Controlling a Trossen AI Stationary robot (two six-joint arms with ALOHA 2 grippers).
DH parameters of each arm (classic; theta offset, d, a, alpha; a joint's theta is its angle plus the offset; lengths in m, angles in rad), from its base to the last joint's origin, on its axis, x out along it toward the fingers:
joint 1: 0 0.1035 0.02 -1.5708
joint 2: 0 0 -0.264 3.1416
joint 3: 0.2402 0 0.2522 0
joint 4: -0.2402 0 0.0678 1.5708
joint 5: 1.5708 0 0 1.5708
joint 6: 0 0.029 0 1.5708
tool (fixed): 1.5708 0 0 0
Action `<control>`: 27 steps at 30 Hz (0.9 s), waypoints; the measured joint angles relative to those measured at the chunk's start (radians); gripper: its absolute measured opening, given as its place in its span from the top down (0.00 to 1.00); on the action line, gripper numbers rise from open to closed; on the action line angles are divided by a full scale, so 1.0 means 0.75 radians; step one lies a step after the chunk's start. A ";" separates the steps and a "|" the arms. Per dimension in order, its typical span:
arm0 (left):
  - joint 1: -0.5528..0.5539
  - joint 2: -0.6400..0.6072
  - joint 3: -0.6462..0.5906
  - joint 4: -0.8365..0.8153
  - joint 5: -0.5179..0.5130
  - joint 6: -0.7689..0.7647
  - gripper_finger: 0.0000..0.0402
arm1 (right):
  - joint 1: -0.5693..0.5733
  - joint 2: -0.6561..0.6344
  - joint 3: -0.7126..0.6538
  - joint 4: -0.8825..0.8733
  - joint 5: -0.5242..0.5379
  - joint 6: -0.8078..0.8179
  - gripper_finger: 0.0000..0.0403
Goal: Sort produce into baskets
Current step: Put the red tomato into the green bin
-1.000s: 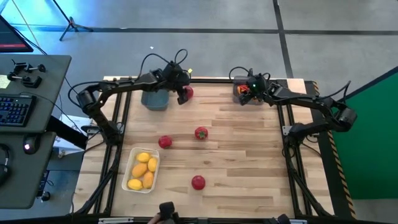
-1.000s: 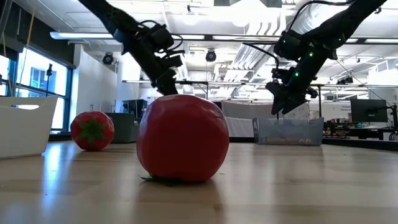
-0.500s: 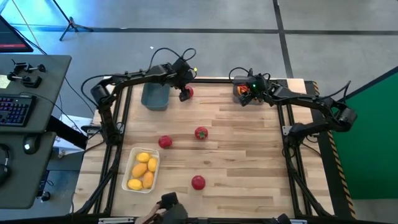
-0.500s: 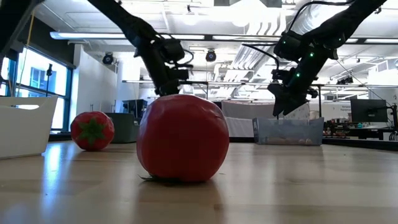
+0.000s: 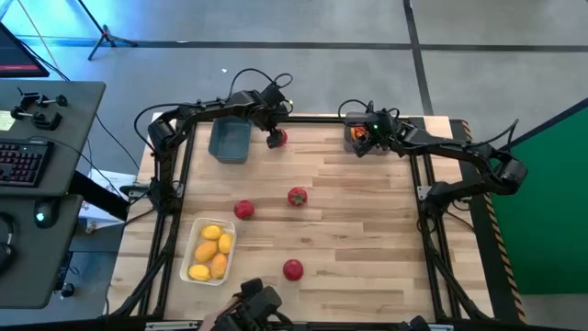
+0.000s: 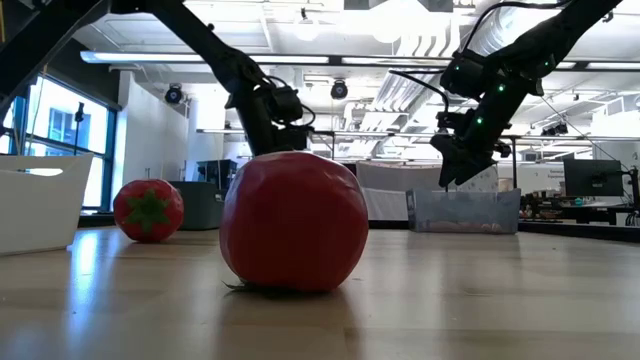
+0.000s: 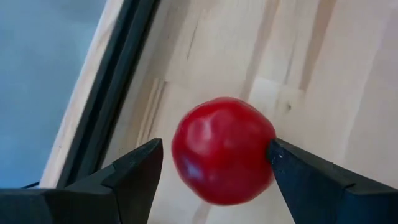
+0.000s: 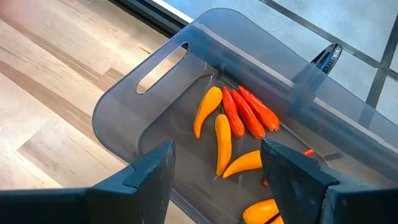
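While my left gripper (image 5: 273,140) hangs near the far edge of the tabletop (image 5: 367,230), just right of the dark blue-grey bin (image 5: 229,141), its fingers are spread, and the left wrist view shows a red tomato (image 7: 222,149) lying between them on the wood. One finger looks to be touching the fruit's side while the other stands off with a clear gap, so I read this as nothing gripped.

That tomato sits beside the blue-grey bin, not in it. The bin lies toward the far left corner from the tomato. Being round, the fruit has no long axis to line up with; what matters is that it already sits between the fingers and the bin is the next thing over. My left arm is far nearer than the right.

My right gripper (image 5: 366,138) hovers near the far right corner over the smoky translucent bin (image 8: 161,93), fingers spread and empty, with the orange-red peppers (image 8: 239,124) lying inside it.

Three more tomatoes wait on the open tabletop: two near the middle (image 5: 243,210) (image 5: 297,197) and one toward the near edge (image 5: 292,269). The lemons (image 5: 210,250) are in the white tray (image 5: 195,241) at the near left.
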 joint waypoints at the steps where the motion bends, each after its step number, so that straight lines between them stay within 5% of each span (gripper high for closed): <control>1: 0.000 0.001 -0.001 0.000 0.016 0.006 0.30 | 0.000 0.000 0.000 0.000 0.000 0.000 0.44; 15: -0.007 0.003 -0.016 -0.027 0.043 0.004 0.31 | 0.000 0.000 0.000 -0.001 0.001 0.000 0.44; 27: -0.044 0.002 -0.015 -0.071 0.023 0.078 0.52 | 0.001 0.000 0.000 -0.001 0.001 0.000 0.44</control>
